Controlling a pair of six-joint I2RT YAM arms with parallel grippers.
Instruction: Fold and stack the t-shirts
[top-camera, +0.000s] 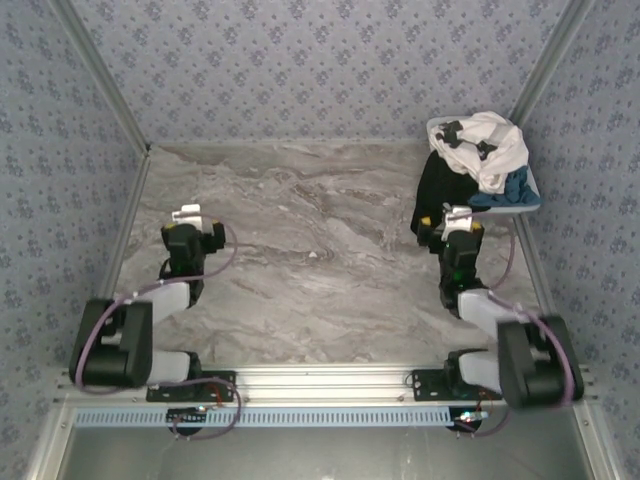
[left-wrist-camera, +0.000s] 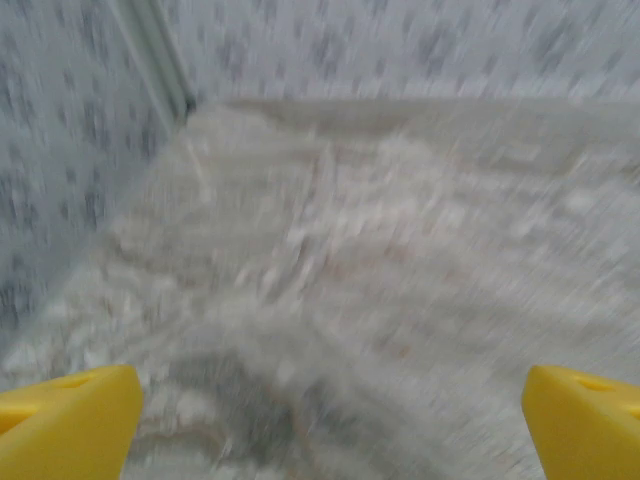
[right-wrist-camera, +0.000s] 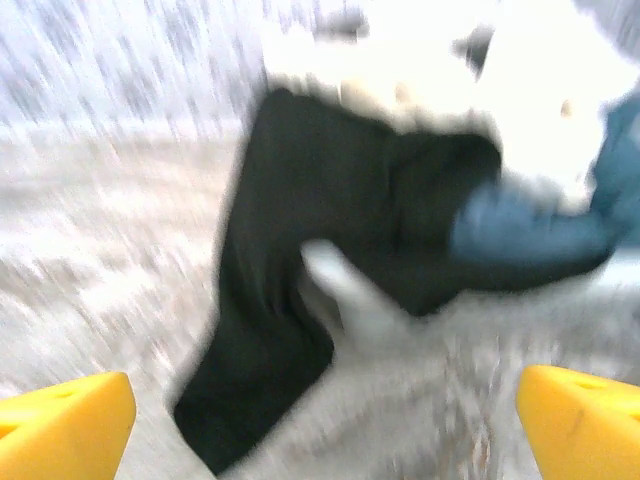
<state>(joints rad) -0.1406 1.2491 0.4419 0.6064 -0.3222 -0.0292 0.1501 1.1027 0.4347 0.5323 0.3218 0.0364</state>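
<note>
The left arm (top-camera: 150, 325) sits folded at the near left of the bench (top-camera: 320, 250). Its elbow is drawn back toward the base and its wrist reaches a short way forward, low over the marble top. The right arm (top-camera: 505, 330) has the same folded pose at the near right, and its wrist points toward the far right corner.

Ahead of the left arm the marble is bare up to the patterned back wall (top-camera: 320, 70), and the middle of the bench is open room. A metal rail (top-camera: 130, 230) runs along the left edge, near the left wrist. On the right there is less room, because the heap of cloth lies just in front of the right wrist and the side rail is close.

The left jaws stand wide apart and hold nothing. In the left wrist view the yellow fingers (left-wrist-camera: 65, 420) are at the lower corners, with blurred marble between them. The right jaws are also spread wide and are empty.

The t-shirts (top-camera: 480, 165) lie in one heap at the far right corner, on a white basket (top-camera: 528, 206). The off-white t-shirt (top-camera: 495, 150) is on top and the teal-blue t-shirt (top-camera: 512, 190) shows under it at the right. The black t-shirt (top-camera: 437, 195) hangs down to the bench, and its lower end is just beside the right jaws; I cannot tell if it touches them
</note>
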